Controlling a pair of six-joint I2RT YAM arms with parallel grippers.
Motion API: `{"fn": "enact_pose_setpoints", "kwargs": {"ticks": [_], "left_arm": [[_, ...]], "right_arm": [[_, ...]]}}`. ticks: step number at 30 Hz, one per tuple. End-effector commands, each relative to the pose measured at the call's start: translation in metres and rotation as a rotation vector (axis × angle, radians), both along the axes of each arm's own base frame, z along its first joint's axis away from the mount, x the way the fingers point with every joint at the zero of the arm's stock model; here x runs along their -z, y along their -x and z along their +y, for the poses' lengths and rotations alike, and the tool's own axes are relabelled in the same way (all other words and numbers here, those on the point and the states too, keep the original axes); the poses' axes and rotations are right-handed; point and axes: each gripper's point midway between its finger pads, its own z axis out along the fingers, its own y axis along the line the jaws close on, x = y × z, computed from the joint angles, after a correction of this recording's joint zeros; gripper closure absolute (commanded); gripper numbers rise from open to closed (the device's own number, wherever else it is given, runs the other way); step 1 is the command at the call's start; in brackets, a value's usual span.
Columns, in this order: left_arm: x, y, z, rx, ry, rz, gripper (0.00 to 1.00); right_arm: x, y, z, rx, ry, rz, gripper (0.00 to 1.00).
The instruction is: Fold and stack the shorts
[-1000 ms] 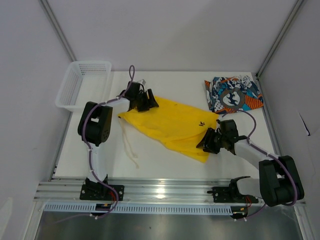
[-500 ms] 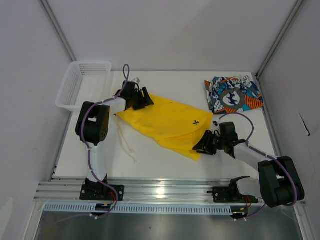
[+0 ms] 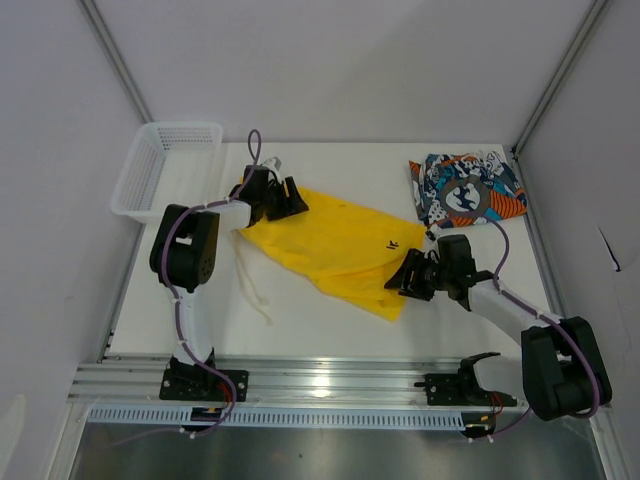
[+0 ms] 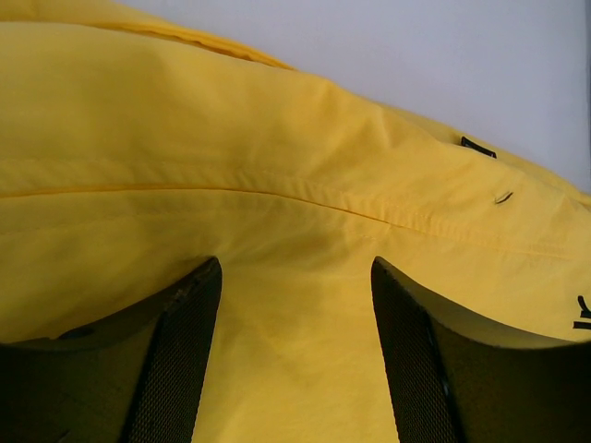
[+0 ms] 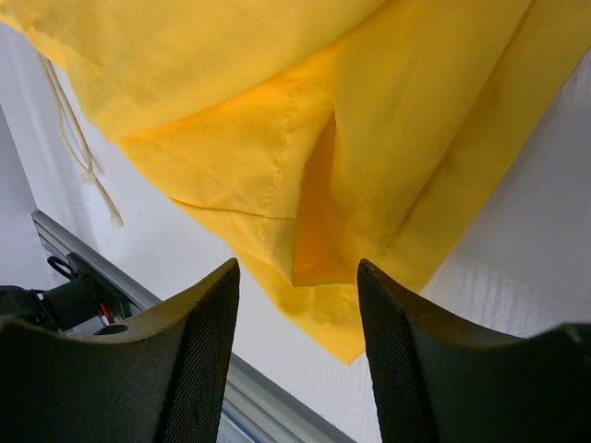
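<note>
Nearest me, the right gripper [image 3: 412,278] sits low at the lower-right hem of the yellow shorts [image 3: 330,245], its fingers apart and nothing pinched. The wrist view shows the doubled hem corner just ahead of them, so I'd catch both layers before closing. Farther up left, the left gripper [image 3: 290,197] is spread over the waistband end, cloth under it. I'd lift both ends together so the fold lands square. The printed shorts [image 3: 465,190] lie at upper right.

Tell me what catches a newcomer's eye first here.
The bright yellow shorts spread across the middle, with the left tool at their far-left corner and the right tool at their near-right end. Next, the printed shorts at the far right and a white basket at the far left.
</note>
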Motion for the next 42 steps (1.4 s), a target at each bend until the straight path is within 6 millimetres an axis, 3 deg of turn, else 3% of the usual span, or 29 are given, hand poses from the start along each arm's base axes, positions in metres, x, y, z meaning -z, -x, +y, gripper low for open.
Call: {"fn": "enact_pose_setpoints", "kwargs": {"ticks": [1,9,14,21,29,35,42], "left_arm": [[0.010,0.006,0.003,0.033,-0.026,0.010,0.31],[0.011,0.003,0.000,0.045,-0.011,-0.010,0.31],[0.011,0.002,0.000,0.040,-0.013,-0.011,0.31],[0.014,0.001,0.001,0.034,-0.017,0.000,0.31],[0.015,0.001,0.002,0.031,-0.020,0.006,0.31],[0.016,0.001,0.002,0.027,-0.021,0.008,0.31],[0.017,0.000,0.004,0.015,-0.027,0.015,0.31]], "right_arm": [[-0.011,-0.016,0.002,-0.019,0.019,-0.063,0.44],[0.004,-0.013,0.016,-0.051,-0.065,-0.005,0.45],[-0.005,-0.017,0.030,-0.097,-0.144,-0.055,0.48],[-0.003,-0.014,0.041,-0.147,-0.202,-0.052,0.51],[0.012,0.006,0.051,-0.184,-0.283,0.042,0.56],[0.007,0.017,0.053,-0.203,-0.282,0.027,0.68],[0.002,0.040,0.059,-0.282,-0.231,-0.083,0.67]]}}
